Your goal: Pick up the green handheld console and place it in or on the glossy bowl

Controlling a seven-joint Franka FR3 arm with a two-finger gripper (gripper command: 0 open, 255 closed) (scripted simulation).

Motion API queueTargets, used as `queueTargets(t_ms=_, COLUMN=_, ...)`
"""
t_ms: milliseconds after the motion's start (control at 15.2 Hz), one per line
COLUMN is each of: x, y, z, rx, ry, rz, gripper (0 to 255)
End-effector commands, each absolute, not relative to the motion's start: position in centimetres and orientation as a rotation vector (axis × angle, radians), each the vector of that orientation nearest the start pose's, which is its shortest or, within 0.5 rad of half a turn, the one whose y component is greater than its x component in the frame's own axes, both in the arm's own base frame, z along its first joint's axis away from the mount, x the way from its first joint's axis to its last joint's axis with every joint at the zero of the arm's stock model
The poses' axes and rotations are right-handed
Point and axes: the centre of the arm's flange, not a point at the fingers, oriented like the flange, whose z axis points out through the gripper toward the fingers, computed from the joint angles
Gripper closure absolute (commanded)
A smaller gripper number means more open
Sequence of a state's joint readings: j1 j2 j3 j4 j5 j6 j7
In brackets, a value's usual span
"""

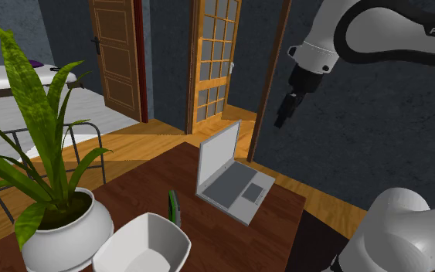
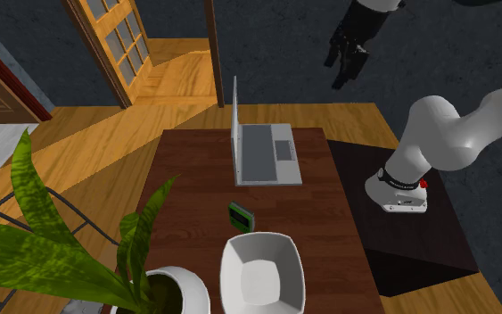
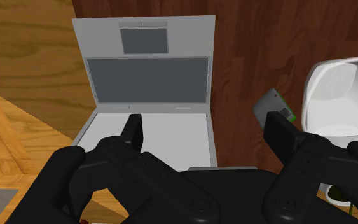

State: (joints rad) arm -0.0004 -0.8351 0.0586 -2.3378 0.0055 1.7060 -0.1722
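Nothing is done yet, by my read. Shoulder view, left to right: glossy white bowl (image 1: 150, 246) at one end of the dark wooden table (image 1: 154, 181), small green handheld console (image 1: 174, 207) just beside it, open grey laptop (image 1: 227, 174) toward the opposite end. My black gripper (image 1: 283, 117) hangs high above, fingers spread wide, empty. Reach, grasp and placement all remain.
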Motion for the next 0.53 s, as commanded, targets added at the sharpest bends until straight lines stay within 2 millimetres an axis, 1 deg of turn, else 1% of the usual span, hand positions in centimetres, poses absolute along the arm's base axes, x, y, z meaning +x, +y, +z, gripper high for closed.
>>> queueTargets(t_ms=0, x=30.6, y=2.5, z=62.7, rx=-3.158, ry=-0.341, rz=-0.318, gripper=0)
queueTargets(t_ms=462, x=34.8, y=8.1, z=56.6, rx=-3.166, ry=-0.271, rz=-0.309, gripper=0)
